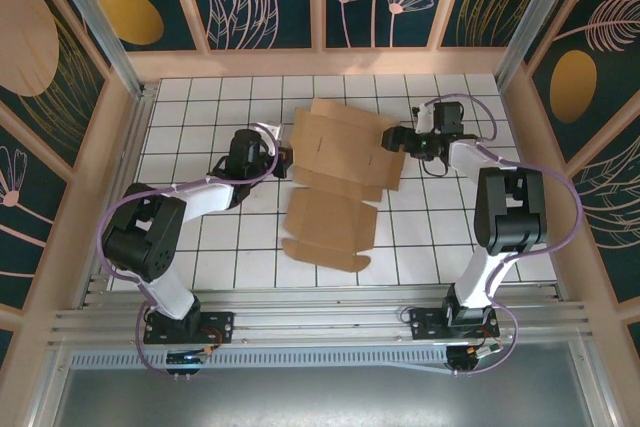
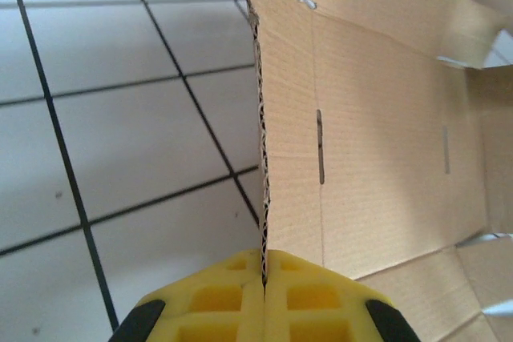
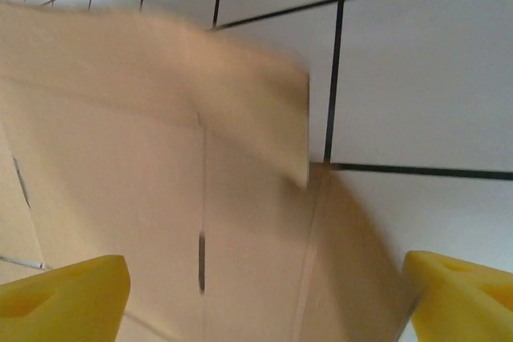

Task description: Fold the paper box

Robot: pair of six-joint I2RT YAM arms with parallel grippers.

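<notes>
Paper box (image 1: 335,182) lies unfolded as a die-cut brown sheet near the middle of the white tiled table (image 1: 240,247), long axis running from near to far, with the far part broader than the near part. Left gripper (image 1: 283,162) is at the box's left edge. The left wrist view shows its yellow fingers (image 2: 216,298) pressed together on that edge, the corrugated rim of the box (image 2: 377,118) rising straight out between them; slots and creases are visible on the panel beyond. Right gripper (image 1: 395,139) is at the box's right edge, on the far part. From the right wrist its yellow fingers (image 3: 72,294) stand wide apart with nothing clamped; a blurred flap of the box (image 3: 120,158) is raised between them, over the tiles.
</notes>
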